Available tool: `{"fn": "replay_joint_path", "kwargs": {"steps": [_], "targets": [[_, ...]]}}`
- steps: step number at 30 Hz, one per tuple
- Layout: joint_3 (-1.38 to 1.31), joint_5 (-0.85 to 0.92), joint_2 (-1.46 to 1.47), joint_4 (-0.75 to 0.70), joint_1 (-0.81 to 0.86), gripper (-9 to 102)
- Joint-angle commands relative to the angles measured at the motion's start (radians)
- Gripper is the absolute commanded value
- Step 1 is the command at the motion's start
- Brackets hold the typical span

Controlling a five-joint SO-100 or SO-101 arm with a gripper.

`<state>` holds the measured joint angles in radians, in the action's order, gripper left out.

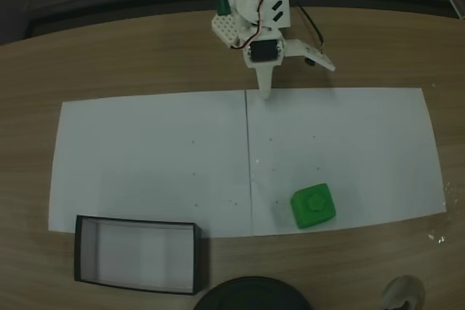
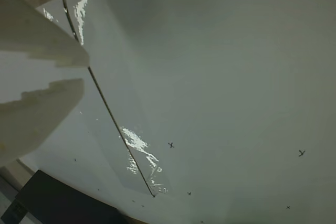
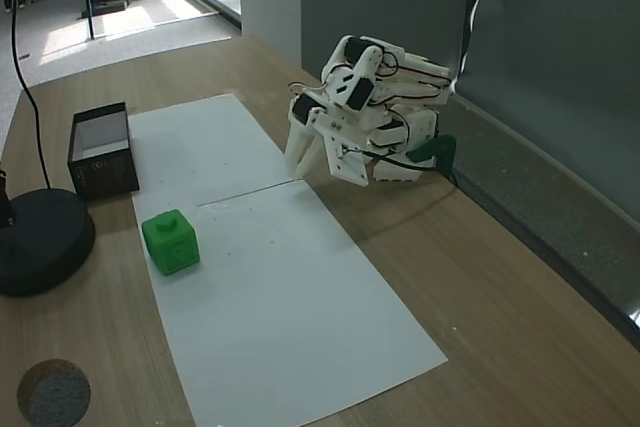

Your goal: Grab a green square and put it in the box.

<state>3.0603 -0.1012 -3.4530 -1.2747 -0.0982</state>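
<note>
Two white paper sheets lie edge to edge on the wood-grain table, their dark seam running down the middle; in a fixed view most of the paper is bare, with wide open room between the arm and the things at the near side. The green square, a glossy plastic cube with rounded edges and a round embossed mark on its top face, sits on the right sheet near the paper's lower edge, a little right of the seam and well apart from everything else. The box, a shallow rectangular tray with thin black walls and a pale floor, stands on the wood at the lower left, touching the paper's lower edge, with a round black disc just beside its right corner. The white plastic arm is folded low at the far side of the table, its gripper pointing down over the top of the seam. In the wrist view the two blocky white fingers enter from the left with only a narrow gap between their tips, nearly together, holding nothing, above the glossy paper and small pen crosses.
</note>
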Motion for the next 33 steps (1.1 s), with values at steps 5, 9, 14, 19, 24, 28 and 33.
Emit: {"fn": "replay_joint_path", "kwargs": {"steps": [5, 9, 14, 19, 24, 28, 33], "targets": [[-0.06, 0.0, -0.023, -0.015, -0.029, 0], [-0.06, 0.0, -0.023, -0.015, -0.071, 0], [-0.06, 0.0, -0.023, -0.015, -0.074, 0], [-0.06, -0.005, -0.023, -0.014, -0.124, 0], [-0.06, 0.0, -0.023, -0.012, -0.255, 0], [-0.06, 0.0, -0.023, -0.012, -0.31, 0], [-0.057, -0.006, -0.023, 0.014, -0.336, 0]]}}
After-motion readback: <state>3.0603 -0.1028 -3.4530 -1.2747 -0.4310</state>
